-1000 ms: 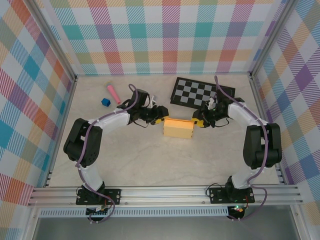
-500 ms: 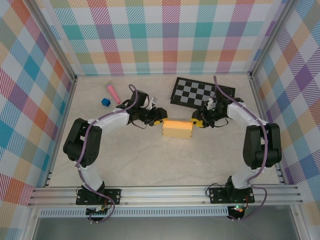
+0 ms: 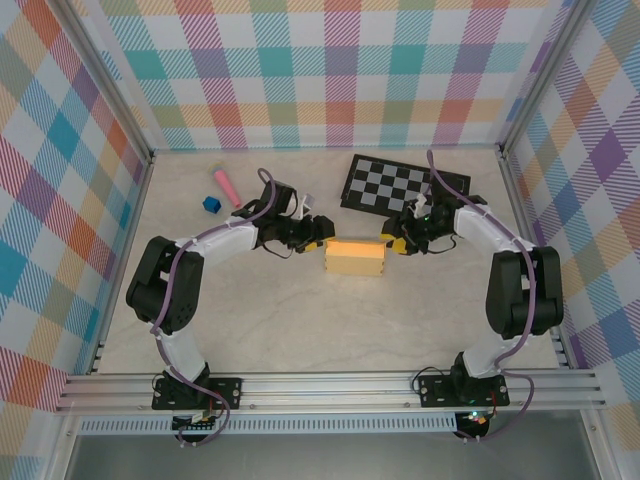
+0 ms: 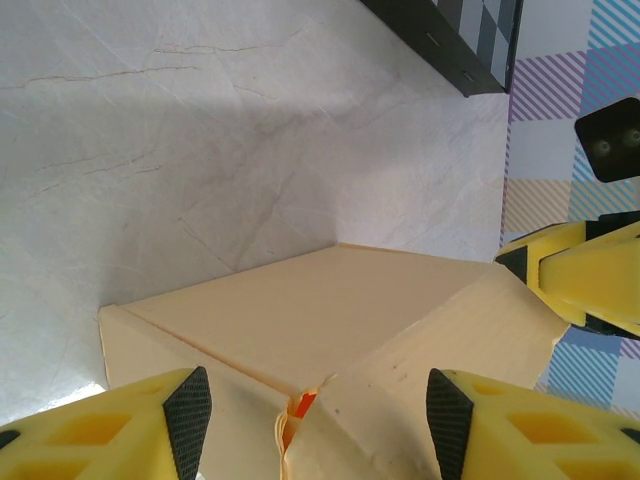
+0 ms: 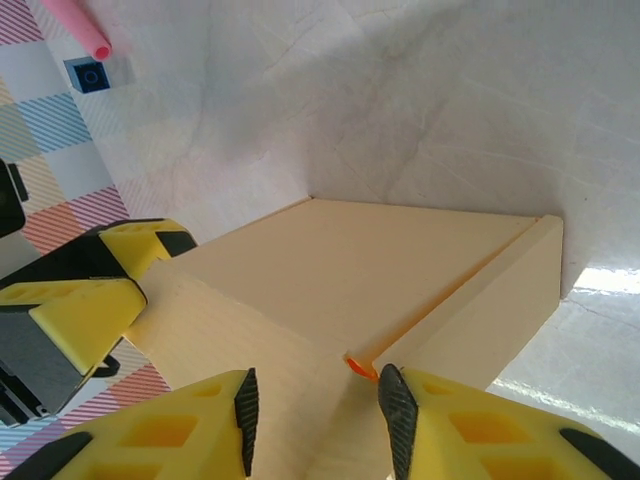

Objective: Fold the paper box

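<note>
The paper box [image 3: 356, 258] stands on the tabletop [image 3: 300, 320] with its walls up, a small pale yellow-orange rectangle. It is a little toward 12 o'clock from the middle, with its long sides running from 9 to 3 o'clock. Its top face is not fully closed. In my left wrist view the paper box [image 4: 330, 330] shows fold lines meeting at the near end, where a small orange tab [image 4: 303, 403] pokes out of the seam. My right wrist view shows the paper box [image 5: 380, 270] from the other end, with the orange tab [image 5: 357, 366] at that seam as well.

My left gripper [image 3: 322, 243] sits at the box's 9 o'clock end. Its jaws are spread wide, and the yellow fingers [image 4: 130, 425] stand on either side of the seam. My right gripper [image 3: 393, 243] sits at the 3 o'clock end with its jaws parted more narrowly, its fingers [image 5: 470, 425] straddling the tab. I cannot tell whether any pad presses on the cardboard. Each wrist camera catches the other arm across the box: the right gripper [image 4: 580, 275] and the left gripper [image 5: 90, 290].

A checkered board [image 3: 390, 185] lies at 1 o'clock from the box, near my right gripper. Well apart at 10 o'clock are a pink stick [image 3: 225, 186] and a blue cube [image 3: 210, 205], close together.
</note>
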